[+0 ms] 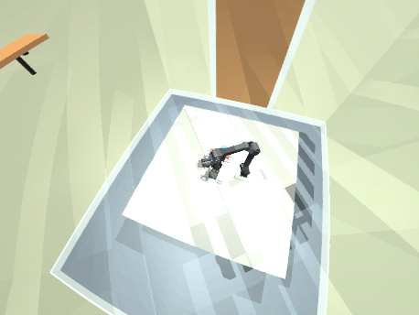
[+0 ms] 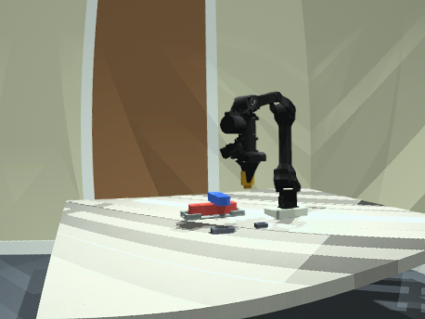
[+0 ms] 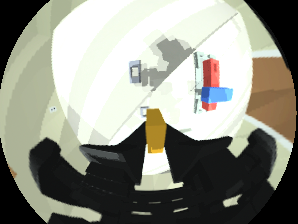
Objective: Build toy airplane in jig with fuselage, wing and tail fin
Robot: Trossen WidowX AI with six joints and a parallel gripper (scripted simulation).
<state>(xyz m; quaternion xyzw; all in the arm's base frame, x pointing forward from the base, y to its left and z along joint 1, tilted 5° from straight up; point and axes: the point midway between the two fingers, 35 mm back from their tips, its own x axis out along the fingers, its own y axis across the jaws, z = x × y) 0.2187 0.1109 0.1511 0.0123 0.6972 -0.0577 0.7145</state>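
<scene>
The red fuselage (image 2: pixel 199 209) (image 3: pixel 211 72) lies level in the grey cradle (image 2: pixel 191 216) (image 3: pixel 198 76). The blue wing (image 2: pixel 218 198) (image 3: pixel 217 94) sits crosswise on top of the fuselage, with no gap visible beneath it. My gripper (image 2: pixel 250 178) (image 3: pixel 156 137) is shut on the yellow tail fin (image 2: pixel 244 179) (image 3: pixel 156 120). It holds the fin upright, well above the table, to the arm-base side of the cradle. The fuselage's tail socket looks like a dark spot in the wrist view. In the top view the arm hides most of the parts.
Two small grey holders stand on the table: a larger one (image 2: pixel 223 230) (image 3: pixel 135 72) and a smaller one (image 2: pixel 261 224) (image 3: pixel 144 111). The arm's pale base (image 2: pixel 274 213) stands to the right of the cradle in the exterior view. Shadow patches cross the table (image 2: pixel 153 269).
</scene>
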